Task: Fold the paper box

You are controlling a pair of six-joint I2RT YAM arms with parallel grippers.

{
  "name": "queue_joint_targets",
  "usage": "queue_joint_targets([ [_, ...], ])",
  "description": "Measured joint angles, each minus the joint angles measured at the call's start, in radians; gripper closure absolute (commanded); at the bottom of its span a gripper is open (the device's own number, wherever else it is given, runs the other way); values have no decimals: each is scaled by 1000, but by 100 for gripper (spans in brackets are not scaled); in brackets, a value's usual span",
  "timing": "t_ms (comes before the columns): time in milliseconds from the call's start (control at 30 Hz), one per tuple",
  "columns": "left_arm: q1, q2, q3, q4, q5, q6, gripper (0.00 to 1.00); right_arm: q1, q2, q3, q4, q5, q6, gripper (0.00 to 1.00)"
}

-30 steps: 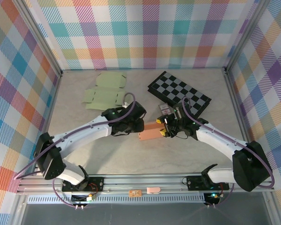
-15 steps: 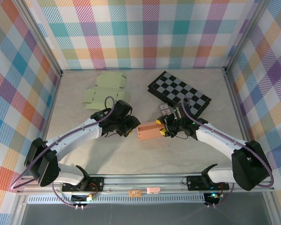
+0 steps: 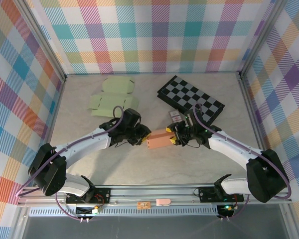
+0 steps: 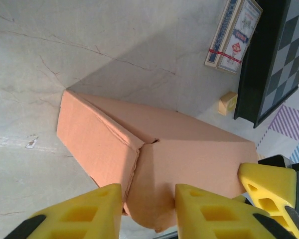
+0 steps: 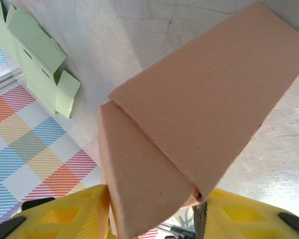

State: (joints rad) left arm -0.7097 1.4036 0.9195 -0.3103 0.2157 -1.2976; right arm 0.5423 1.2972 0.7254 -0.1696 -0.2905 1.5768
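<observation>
Top view: you have one salmon-pink cardboard box (image 3: 158, 139) at the middle of the grey marbled table (image 3: 89, 159), lying between your two arms. The left pincer (image 3: 143, 135) sits at the box's left end and the right pincer (image 3: 173, 138) at its right end. Behind them lie one pale green unfolded box at the back left, one black-and-white chequered board (image 3: 191, 98) at the back right, and one small card pack (image 3: 175, 115) just in front of the board.

Left wrist view: the box (image 4: 169, 149) lies on the table (image 4: 89, 40) with one long flap raised into a ridge. Its rounded end flap sits between your left pincer's (image 4: 148, 214) two yellow fingers (image 4: 84, 211). They flank it closely, but you cannot tell whether they press on it. One yellow finger of the right pincer (image 4: 266, 184) meets the box's far end. Beyond are the card pack (image 4: 234, 35), one small tan block (image 4: 228, 102) and the board's edge (image 4: 269, 59).

Right wrist view: your right pincer (image 5: 154, 219) grips the box (image 5: 204, 99). The box's folded end fills the gap between both yellow fingers (image 5: 65, 214). The green unfolded box lies on the table (image 5: 114, 40) at the upper left.
</observation>
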Motion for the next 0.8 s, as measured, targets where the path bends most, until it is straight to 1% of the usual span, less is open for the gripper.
queue_joint_targets([
  [133,5,0,-1,3,1,4,73,0,0,0,-3,-2,-3,54],
  [367,8,-1,-13,6,2,13,74,-3,0,0,-12,-7,-11,54],
  [500,9,-3,-16,7,3,29,80,-6,0,0,-17,-11,-15,54],
  [633,14,-3,-19,8,5,38,81,-6,0,0,-21,-15,-16,54],
  [800,15,-4,-31,20,12,45,83,-8,0,0,-39,-22,-26,51],
])
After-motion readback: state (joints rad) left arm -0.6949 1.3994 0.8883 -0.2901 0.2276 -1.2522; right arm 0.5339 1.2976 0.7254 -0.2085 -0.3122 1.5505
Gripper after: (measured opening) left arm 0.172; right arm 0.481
